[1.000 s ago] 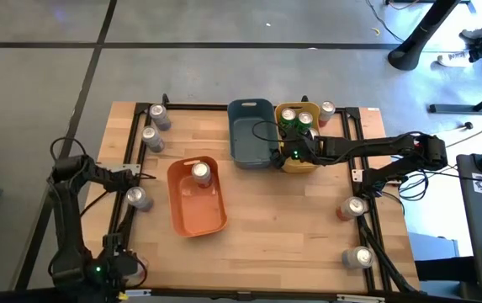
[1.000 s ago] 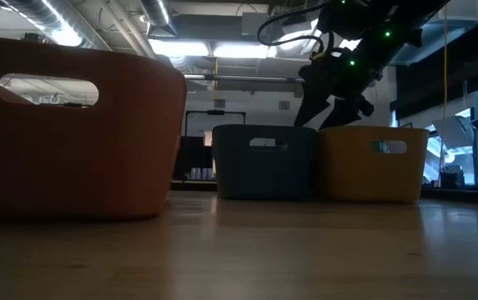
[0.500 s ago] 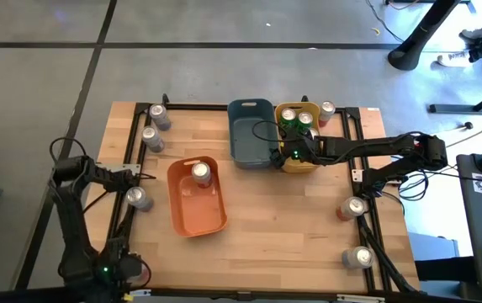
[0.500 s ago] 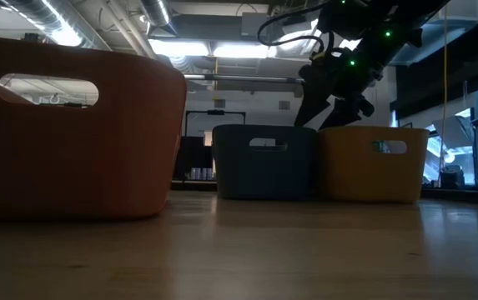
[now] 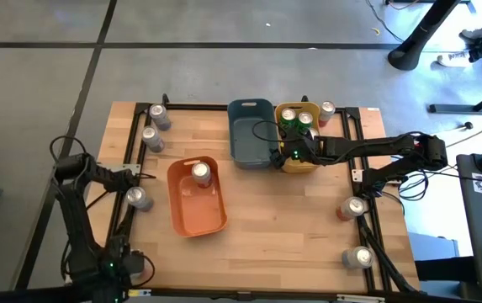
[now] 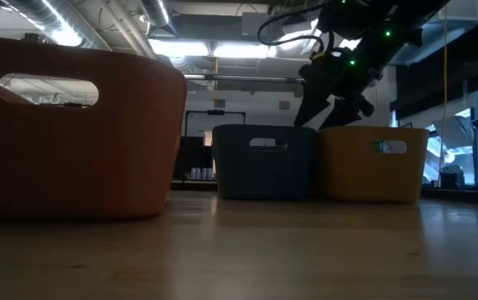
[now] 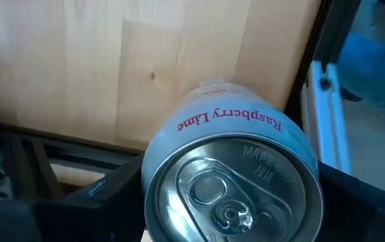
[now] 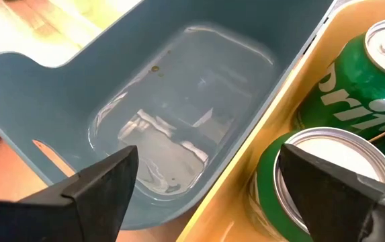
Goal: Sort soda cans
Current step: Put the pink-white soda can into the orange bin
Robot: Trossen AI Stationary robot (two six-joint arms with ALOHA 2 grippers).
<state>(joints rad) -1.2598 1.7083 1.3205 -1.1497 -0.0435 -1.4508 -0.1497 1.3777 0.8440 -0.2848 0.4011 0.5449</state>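
1. The wooden table (image 5: 257, 210) carries three bins. The orange bin (image 5: 196, 212) stands left of centre; the blue-grey bin (image 5: 249, 135) and the yellow bin (image 5: 295, 162) stand touching side by side at the far middle.
2. My right gripper (image 5: 287, 154) hangs over the wall shared by the blue-grey and yellow bins. Its fingers (image 8: 95, 181) stand wide apart and hold nothing.
3. My left gripper (image 5: 127, 268) sits at the table's left edge, fingers set either side of a silver can (image 7: 232, 175) lettered "Raspberry Lime". I cannot tell whether they press on it.
4. Green cans (image 8: 353, 101) stand upright in the yellow bin.
5. One silver-topped can (image 5: 200, 173) stands in the orange bin.
6. Two cans (image 5: 150, 139) stand at the far left corner, one (image 5: 327, 110) just beside the yellow bin.
7. Two more cans (image 5: 353, 208) stand near the right edge.
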